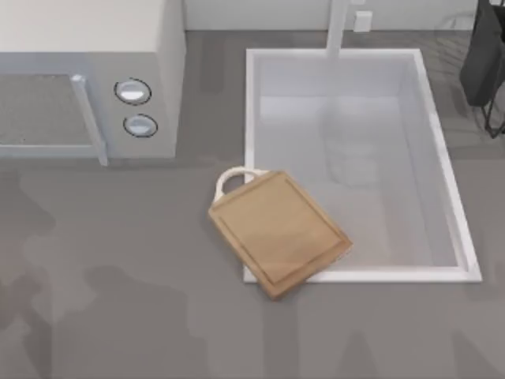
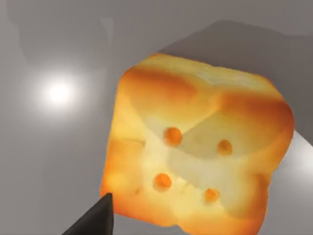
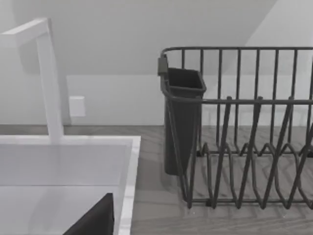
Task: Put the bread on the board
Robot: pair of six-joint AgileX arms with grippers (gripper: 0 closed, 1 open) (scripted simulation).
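The bread (image 2: 195, 152) is a golden-yellow chunk with orange-brown toasted patches, seen very close in the left wrist view on a plain grey surface. A dark part of my left gripper (image 2: 93, 221) shows right beside the bread's edge. The board (image 1: 278, 230) is a light-brown wooden rectangle with a white loop handle (image 1: 234, 177). It lies at an angle on the counter in the top view, one end overlapping the sink's front left corner. Nothing rests on it. A dark part of my right gripper (image 3: 95, 219) hangs over the sink's edge, facing the dish rack.
A white sink (image 1: 472, 268) with a faucet (image 1: 338, 28) fills the right middle. A microwave (image 1: 87, 79) stands at the back left. A dark wire dish rack (image 3: 244, 127) with a cutlery holder (image 3: 181, 117) stands at the back right (image 1: 485, 63).
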